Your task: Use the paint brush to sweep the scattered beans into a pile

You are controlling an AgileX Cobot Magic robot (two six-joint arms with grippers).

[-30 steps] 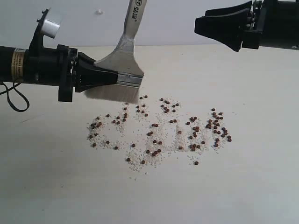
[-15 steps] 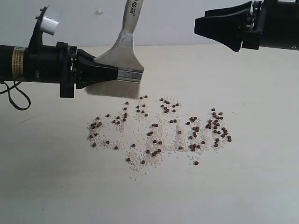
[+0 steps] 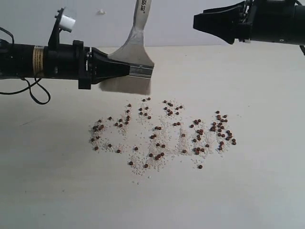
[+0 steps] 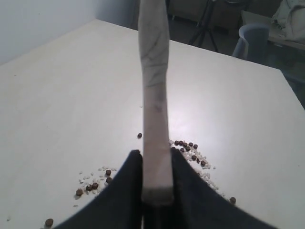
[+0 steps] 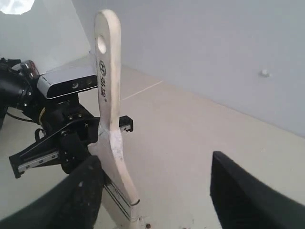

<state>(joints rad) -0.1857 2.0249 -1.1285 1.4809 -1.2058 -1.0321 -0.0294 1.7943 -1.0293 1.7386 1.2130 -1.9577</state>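
As the left pincer [image 3: 125,71] clenches the paint brush [image 3: 136,45] by its metal ferrule, the handle stands upright and the off-white bristles point down, just behind the far edge of the beans [image 3: 159,136]. Those lie scattered in a loose band across the pale bench [image 3: 248,191], mixed with whitish grains, not heaped. Up at right, the right pincer [image 3: 202,21] hangs released, gripping nothing
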